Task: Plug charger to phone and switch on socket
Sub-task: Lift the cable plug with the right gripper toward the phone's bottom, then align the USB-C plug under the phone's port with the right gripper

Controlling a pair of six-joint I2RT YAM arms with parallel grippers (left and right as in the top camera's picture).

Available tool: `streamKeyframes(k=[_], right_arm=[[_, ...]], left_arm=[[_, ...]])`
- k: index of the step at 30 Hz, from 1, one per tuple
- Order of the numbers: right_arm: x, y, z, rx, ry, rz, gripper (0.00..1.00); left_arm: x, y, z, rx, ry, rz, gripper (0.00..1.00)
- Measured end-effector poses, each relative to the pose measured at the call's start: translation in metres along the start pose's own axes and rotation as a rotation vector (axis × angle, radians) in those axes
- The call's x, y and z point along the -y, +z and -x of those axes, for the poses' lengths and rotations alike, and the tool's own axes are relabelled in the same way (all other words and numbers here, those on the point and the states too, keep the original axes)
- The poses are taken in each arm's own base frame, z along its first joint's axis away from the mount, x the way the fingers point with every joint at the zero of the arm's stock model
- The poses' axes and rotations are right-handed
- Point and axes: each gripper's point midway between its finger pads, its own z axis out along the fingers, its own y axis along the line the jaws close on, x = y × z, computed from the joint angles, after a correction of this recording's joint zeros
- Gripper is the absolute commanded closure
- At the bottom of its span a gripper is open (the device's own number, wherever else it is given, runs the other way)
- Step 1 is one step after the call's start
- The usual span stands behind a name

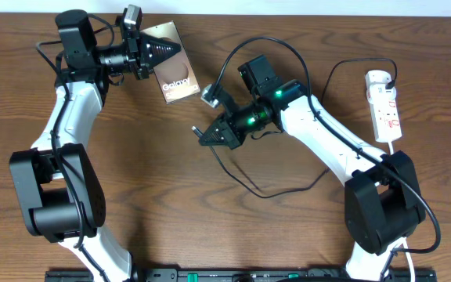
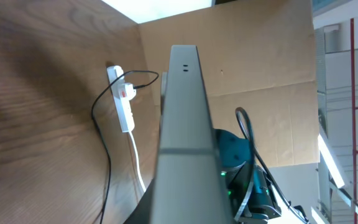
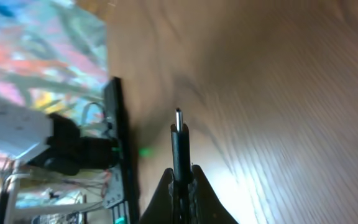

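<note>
Currently we see left gripper (image 1: 167,50) clamped on the phone (image 1: 180,82) at the top, just left of the middle, right gripper (image 3: 180,177) pinching the charger (image 3: 179,143) tip near the middle, the two well apart, so plugging in and switching the socket (image 1: 385,106) at the right edge both remain.

I see a dark wood-grain table (image 1: 210,227) filling the overhead view, with a pale wall (image 1: 304,6) along its far edge. In the left wrist view a brown cardboard panel (image 2: 260,68) stands behind it, and a bright strip light (image 2: 331,167) glows at the right.
</note>
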Motion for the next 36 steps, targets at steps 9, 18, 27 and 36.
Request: streamKeyframes(k=[9, 18, 27, 36], right_arm=[[-0.023, -0.006, 0.047, 0.154, -0.113, 0.128, 0.99], [-0.029, -0.012, 0.074, 0.224, -0.026, 0.158, 0.99], [-0.023, -0.012, 0.077, 0.232, 0.078, 0.133, 0.99], [-0.023, -0.018, 0.098, 0.302, 0.114, 0.122, 0.99]], left_arm=[[0.017, -0.002, 0.008, 0.003, 0.093, -0.022, 0.93], [0.029, -0.002, 0.012, 0.008, 0.080, -0.034, 0.93], [0.024, -0.032, 0.030, 0.105, 0.033, -0.010, 0.93], [0.021, -0.039, 0.041, 0.167, 0.025, 0.006, 0.93]])
